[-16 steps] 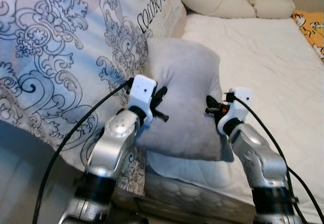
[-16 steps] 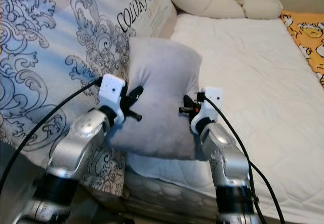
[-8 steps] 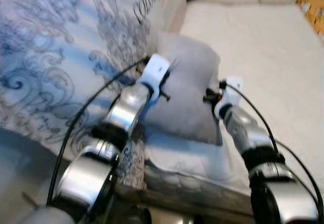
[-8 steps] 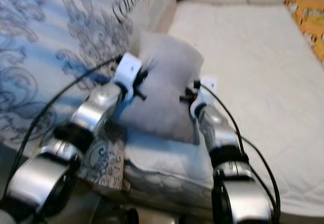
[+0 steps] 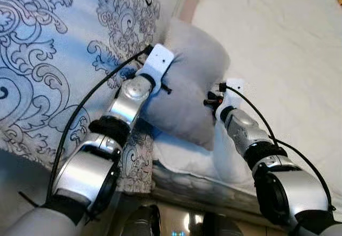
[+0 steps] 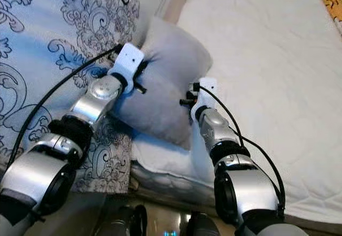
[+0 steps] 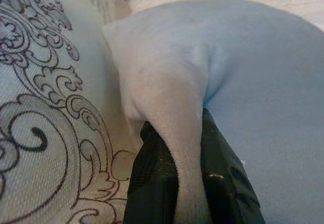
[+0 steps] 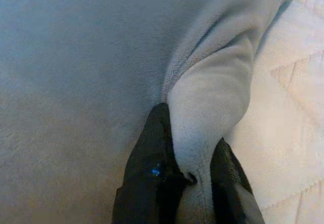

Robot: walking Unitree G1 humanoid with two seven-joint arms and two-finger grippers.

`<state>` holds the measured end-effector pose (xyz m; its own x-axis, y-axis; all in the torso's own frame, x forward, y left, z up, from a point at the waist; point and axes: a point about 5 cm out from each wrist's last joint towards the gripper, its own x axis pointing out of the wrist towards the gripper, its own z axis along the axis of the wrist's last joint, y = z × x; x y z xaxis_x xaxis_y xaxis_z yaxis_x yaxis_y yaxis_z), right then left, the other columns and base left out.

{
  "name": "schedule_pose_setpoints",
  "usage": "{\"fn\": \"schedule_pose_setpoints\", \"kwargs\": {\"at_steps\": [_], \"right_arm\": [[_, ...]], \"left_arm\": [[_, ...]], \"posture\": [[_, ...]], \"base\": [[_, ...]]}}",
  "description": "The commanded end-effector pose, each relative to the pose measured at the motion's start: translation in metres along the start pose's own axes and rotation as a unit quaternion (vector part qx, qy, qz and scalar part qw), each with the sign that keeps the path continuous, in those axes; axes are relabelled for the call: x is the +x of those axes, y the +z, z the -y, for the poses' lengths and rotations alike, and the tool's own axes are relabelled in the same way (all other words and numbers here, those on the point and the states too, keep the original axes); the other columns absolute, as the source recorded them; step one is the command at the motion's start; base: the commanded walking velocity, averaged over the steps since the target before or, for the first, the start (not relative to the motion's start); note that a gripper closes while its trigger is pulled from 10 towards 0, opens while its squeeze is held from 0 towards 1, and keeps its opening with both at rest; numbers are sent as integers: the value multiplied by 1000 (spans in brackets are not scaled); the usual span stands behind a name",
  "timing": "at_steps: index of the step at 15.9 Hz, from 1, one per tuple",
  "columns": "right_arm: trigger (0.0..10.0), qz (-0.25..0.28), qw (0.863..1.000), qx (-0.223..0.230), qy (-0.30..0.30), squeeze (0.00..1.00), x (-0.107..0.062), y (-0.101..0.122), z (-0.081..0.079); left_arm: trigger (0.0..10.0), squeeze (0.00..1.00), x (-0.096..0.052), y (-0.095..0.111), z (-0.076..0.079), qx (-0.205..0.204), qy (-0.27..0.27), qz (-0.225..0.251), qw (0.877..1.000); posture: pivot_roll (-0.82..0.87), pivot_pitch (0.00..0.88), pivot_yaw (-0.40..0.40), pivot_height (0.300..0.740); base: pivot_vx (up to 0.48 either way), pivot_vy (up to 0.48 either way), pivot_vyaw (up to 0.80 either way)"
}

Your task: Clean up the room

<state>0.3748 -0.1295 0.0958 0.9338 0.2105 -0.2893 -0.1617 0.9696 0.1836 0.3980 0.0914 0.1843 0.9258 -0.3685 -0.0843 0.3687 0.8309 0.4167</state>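
A grey plush pillow (image 5: 187, 81) sits a little above the centre of the left eye frame, lying tilted on the near edge of a bed, its upper left side against a large patterned quilt (image 5: 59, 60) and its lower right part over the white mattress cover (image 5: 278, 49). Both grippers pinch it from opposite sides. The left gripper (image 7: 190, 183) is at the pillow's left edge, just left of frame centre in the head views; in the left wrist view its two black fingers (image 7: 152, 183) are clamped on a raised fold of the grey fabric, one finger on each side of the fold. The right gripper (image 8: 190, 178) is at the pillow's lower right edge, just right of centre in the head views; in the right wrist view its fingers (image 8: 149, 173) are likewise closed on a bunched fold of the pillow, with the quilted white cover just beside it. The two silver arms reach up from the bottom of the frame, each trailing a black cable (image 5: 80, 118). The quilt, pale blue and white with dark scrollwork and some black lettering near the top, covers the left half of the frame and hangs over the bed's edge at lower left. The white cover spreads across the right half up to the top right.
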Motion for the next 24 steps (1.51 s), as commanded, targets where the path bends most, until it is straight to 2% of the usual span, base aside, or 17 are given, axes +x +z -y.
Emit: {"fn": "schedule_pose_setpoints", "kwargs": {"at_steps": [1,2,4,6,8,11,12,13,14,16,18,19,20,21,22,24], "right_arm": [[10000,-35,999,-2,-27,671,-5,-19,12],[10000,-39,999,4,-33,1000,-7,-24,14],[10000,-30,998,18,-43,1000,-9,-25,20],[10000,6,997,64,-32,1000,-11,-20,26],[10000,29,996,88,-14,1000,-13,-19,29],[10000,102,984,144,12,1000,-23,-14,44],[10000,122,980,157,15,1000,-27,-12,50],[10000,122,980,157,15,1000,-27,-12,50],[10000,140,978,150,36,1000,-33,-12,53],[10000,149,974,125,116,1000,-47,-12,52],[10000,151,969,110,163,1000,-57,-8,52],[10000,151,962,83,212,1000,-72,0,52],[10000,148,960,68,226,1000,-77,3,52],[10000,138,953,25,268,1000,-92,13,49],[10000,135,952,12,275,1000,-96,16,48],[10000,136,957,-31,254,1000,-104,26,44]], "left_arm": [[10000,0,-5,14,-27,12,62,37,997],[10000,0,-9,12,-19,4,57,40,998],[10000,0,-14,2,-8,6,61,32,998],[10000,0,-17,-5,-7,6,110,32,993],[10000,0,-17,-7,-3,2,120,29,992],[10000,0,-25,-7,1,-27,131,36,990],[10000,290,-27,-5,2,-49,129,45,989],[10000,290,-27,-5,2,-49,129,45,989],[10000,1000,-28,-5,5,-49,113,53,991],[10000,1000,-32,-2,5,-40,108,72,991],[10000,1000,-36,3,3,-49,109,90,989],[10000,1000,-39,5,1,-57,111,100,987],[10000,1000,-40,6,-2,-59,114,102,986],[10000,1000,-44,12,-9,-68,120,119,983],[10000,1000,-46,13,-10,-81,118,124,982],[10000,1000,-55,14,-8,-152,93,128,976]], "posture": [[137,223,56,740],[133,224,56,740],[119,220,49,740],[106,222,45,740],[99,211,47,740],[69,170,62,740],[65,162,66,740],[65,162,66,740],[56,146,69,740],[51,115,68,740],[50,105,68,740],[44,75,67,740],[42,70,68,740],[37,59,68,740],[35,50,66,740],[23,33,56,740]], "base": [[0,0,0],[0,0,0],[0,0,0],[0,0,0],[0,0,0],[0,0,0],[0,0,0],[0,0,0],[0,0,0],[0,0,0],[0,0,0],[0,0,0],[0,0,0],[0,0,0],[0,0,0],[0,0,0]]}}
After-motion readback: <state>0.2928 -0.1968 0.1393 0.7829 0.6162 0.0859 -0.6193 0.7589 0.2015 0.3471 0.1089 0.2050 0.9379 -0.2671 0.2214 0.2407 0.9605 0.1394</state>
